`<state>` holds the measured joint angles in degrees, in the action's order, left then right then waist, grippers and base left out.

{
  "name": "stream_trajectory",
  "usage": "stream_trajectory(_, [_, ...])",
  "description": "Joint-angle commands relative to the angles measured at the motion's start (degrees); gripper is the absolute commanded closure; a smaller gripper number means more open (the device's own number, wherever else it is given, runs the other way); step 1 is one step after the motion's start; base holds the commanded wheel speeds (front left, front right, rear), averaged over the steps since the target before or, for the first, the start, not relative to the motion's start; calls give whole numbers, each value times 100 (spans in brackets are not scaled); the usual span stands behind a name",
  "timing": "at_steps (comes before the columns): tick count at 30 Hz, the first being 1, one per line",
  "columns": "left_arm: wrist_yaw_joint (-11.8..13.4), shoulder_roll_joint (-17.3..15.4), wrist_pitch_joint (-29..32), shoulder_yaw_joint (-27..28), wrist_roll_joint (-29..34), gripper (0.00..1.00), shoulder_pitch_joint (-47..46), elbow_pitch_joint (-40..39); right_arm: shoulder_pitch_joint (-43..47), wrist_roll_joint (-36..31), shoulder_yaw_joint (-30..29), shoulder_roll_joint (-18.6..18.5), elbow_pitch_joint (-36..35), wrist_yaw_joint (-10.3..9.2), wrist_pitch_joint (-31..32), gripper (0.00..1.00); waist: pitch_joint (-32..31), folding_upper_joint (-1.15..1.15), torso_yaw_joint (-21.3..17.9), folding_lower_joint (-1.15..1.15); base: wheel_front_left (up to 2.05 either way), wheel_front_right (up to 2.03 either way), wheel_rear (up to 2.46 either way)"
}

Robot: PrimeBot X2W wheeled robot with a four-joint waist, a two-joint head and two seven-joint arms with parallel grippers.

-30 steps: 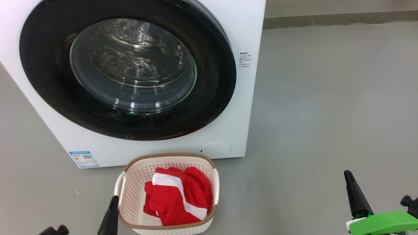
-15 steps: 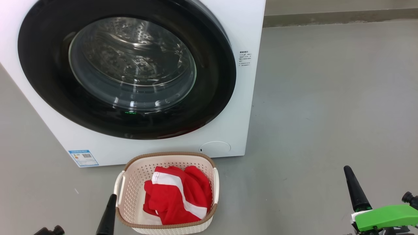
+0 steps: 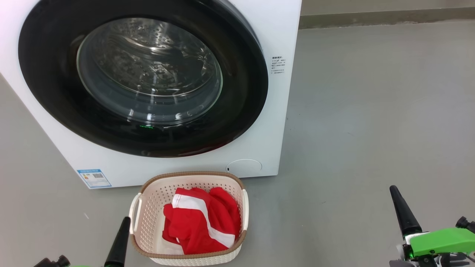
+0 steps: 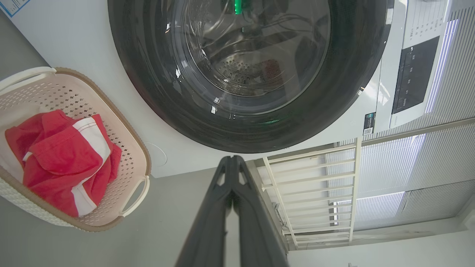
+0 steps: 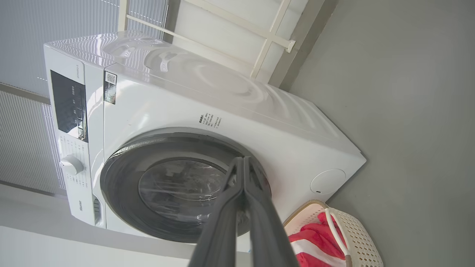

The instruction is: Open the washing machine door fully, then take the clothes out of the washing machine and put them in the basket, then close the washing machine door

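Right fingers a touch higher, together like left fingers; red white-striped clothes in basket.

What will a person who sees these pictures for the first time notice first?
The bright red clothes lying in the cream basket on the grey floor stand out most. Just behind it, the round, glossy black washing machine door sits closed on the white washing machine.
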<state>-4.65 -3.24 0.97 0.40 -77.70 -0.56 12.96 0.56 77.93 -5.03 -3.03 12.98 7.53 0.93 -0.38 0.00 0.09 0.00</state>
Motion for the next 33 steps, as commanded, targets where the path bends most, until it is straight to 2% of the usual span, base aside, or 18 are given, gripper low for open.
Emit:
stream_trajectory(1, [-106, -104, 53, 214, -252, 100, -328, -88, -368, 247, 60, -91, -105, -1, 65, 100, 5, 0, -1, 0, 0, 0, 0])
stream_trajectory(22, [-282, -98, 401, 425, -1592, 100, -545, 100, -657, 1555, 18, -106, 93, -4, 419, 100, 56, 0, -9, 0, 0, 0, 0])
stream_trajectory(33, [-283, -82, 422, 450, -1581, 100, -549, 102, -661, 1544, -4, -91, 96, -4, 439, 100, 56, 0, -9, 0, 0, 0, 0])
